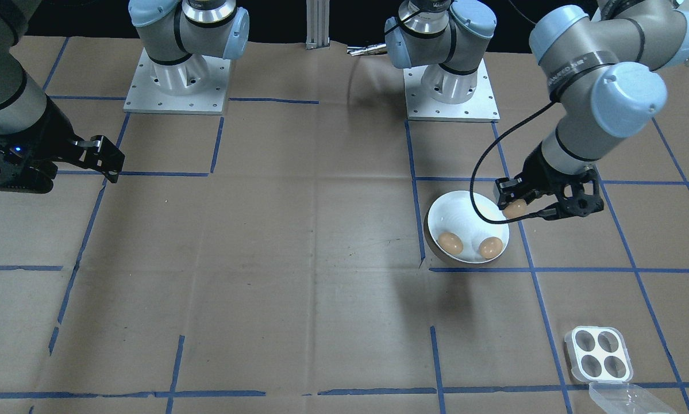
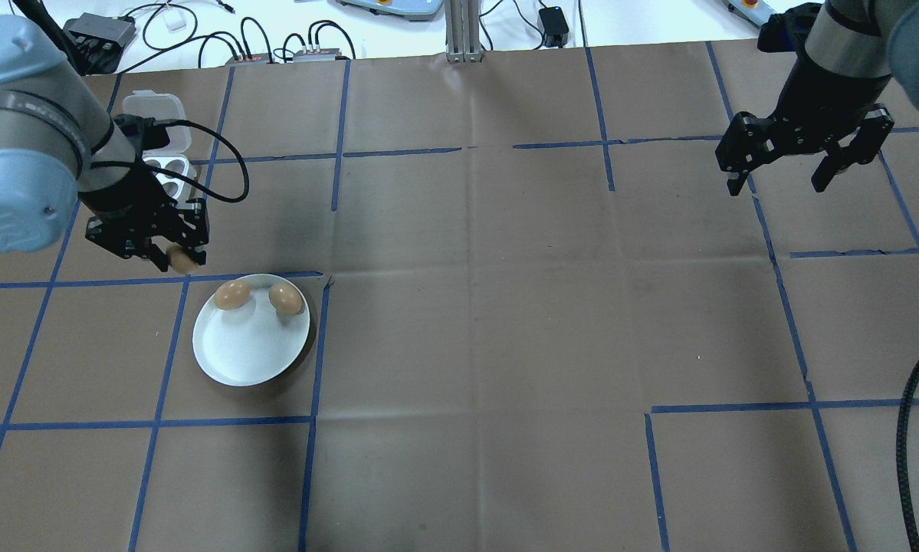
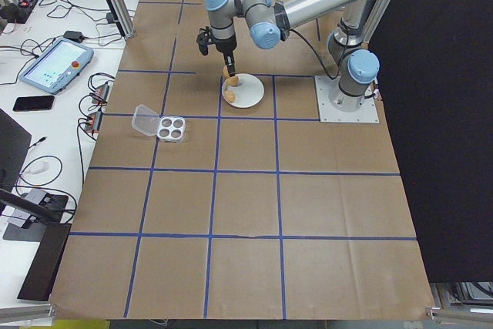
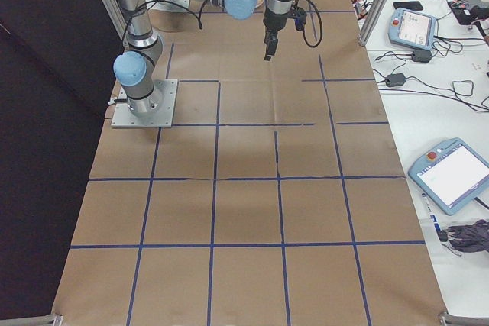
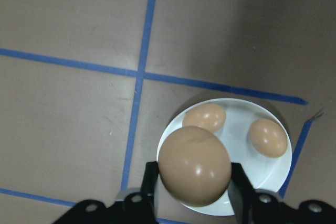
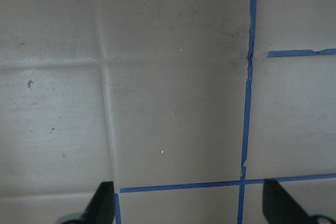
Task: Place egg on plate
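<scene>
Showing egg (image 5: pixel 194 164) clamped in left gripper (image 5: pixel 192 190); overhead hides grip.

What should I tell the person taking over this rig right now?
Left gripper: shut on an egg, held in the air by the plate's rim, not yet set down.
Right gripper: open, empty, far from the work.
Plate: two eggs already on it.
Egg tray: lid open, all four cups empty.
Left to do: move over the plate, lower, release clear of the other two eggs.
</scene>
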Robot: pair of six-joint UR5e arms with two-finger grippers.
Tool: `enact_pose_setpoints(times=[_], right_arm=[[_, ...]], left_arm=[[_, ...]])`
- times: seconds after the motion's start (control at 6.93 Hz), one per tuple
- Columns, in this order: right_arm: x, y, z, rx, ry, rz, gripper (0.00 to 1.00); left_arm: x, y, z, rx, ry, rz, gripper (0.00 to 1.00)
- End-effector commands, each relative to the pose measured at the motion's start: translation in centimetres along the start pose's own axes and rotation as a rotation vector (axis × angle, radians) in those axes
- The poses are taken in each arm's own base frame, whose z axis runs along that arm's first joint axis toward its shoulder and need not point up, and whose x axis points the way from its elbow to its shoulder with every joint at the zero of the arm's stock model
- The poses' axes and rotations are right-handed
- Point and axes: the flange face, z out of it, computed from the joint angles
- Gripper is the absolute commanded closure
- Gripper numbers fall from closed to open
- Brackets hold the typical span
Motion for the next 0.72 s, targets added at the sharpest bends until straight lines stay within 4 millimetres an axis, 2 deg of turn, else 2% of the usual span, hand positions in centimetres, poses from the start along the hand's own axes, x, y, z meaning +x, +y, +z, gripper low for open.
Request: enact_pose_setpoints(times=[0.0,0.14,0.29,0.43,0.58], right_arm=[[0.0,0.0,0.0,0.0,0.0,0.0,0.0],[0.0,0.0,0.0,0.001,0.0,0.0,0.0],[0.0,0.0,0.0,0.0,0.0,0.0,0.0],[0.0,0.0,0.0,0.0,0.0,0.0,0.0],[0.0,0.0,0.0,0.001,0.0,0.0,0.0]], left_arm=[[1.5,2.6,6.3,0.015,0.003,0.015,0.87],[1.6,2.9,9.2,0.021,0.003,0.016,0.87],[1.7,2.6,11.0,0.015,0.003,0.023,0.87],[1.7,2.3,12.0,0.002,0.004,0.026,0.82],[1.8,2.0,11.6,0.018,0.003,0.03,0.49]])
